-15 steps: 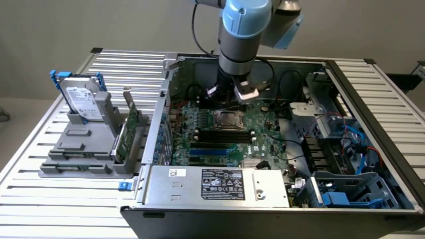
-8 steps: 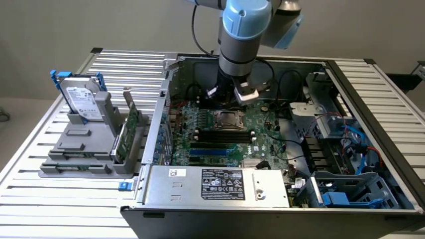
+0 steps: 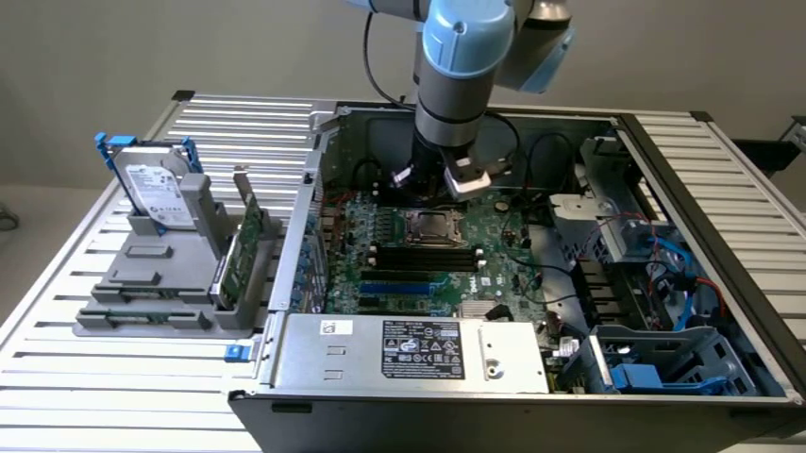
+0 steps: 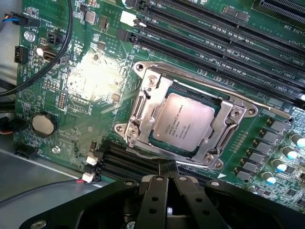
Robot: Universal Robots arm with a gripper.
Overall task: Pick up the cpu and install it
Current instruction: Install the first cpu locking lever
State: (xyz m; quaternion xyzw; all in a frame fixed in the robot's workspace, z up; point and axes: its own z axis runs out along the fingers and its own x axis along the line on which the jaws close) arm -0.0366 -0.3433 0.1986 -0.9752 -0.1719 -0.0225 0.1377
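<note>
The cpu [image 4: 183,121], a small square chip with a dull silver top, lies flat inside the metal-framed socket [image 4: 143,102] on the green motherboard [image 4: 90,81]. In the exterior view the cpu [image 3: 431,226] sits in the middle of the open computer case. My gripper [image 4: 167,167] hovers just beside the socket's edge. Its two black fingers are pressed together, shut, with nothing between them. In the exterior view my gripper [image 3: 439,192] hangs a little above the board, just behind the socket.
Black memory slots [image 4: 224,33] run beside the socket. Black cables [image 4: 62,52] cross the board's corner near a coin battery [image 4: 44,123]. Outside the case, on the exterior view's left, a grey rack [image 3: 158,283] holds a hard drive [image 3: 158,193] with blue handles. The power supply [image 3: 416,349] fills the left part of the case's near side.
</note>
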